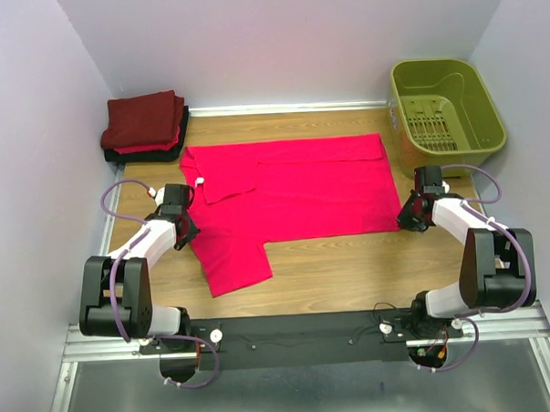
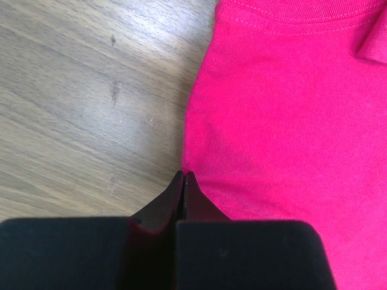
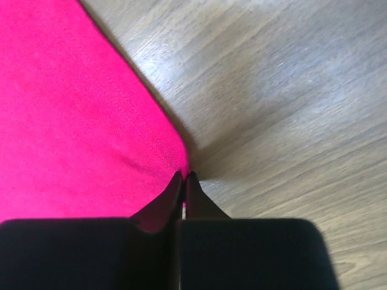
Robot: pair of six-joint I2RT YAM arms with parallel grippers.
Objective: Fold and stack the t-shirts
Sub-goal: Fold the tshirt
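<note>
Both pincers are pinching shut on the pink t-shirt [image 1: 293, 191], its long axis lying nine-to-three between them — left gripper [image 1: 187, 230] at the nine-o'clock edge, right gripper [image 1: 408, 220] at the three-o'clock hem corner.

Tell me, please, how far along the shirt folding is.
Done: a folded stack sits at the far-left corner. In hand: the pink-red shirt lies spread, left gripper and right gripper shut on its edges. Left: folding it and stacking it.

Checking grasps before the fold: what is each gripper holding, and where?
Both pinch the pink-red t-shirt: left gripper on its shoulder edge, right gripper on its near hem corner.
</note>
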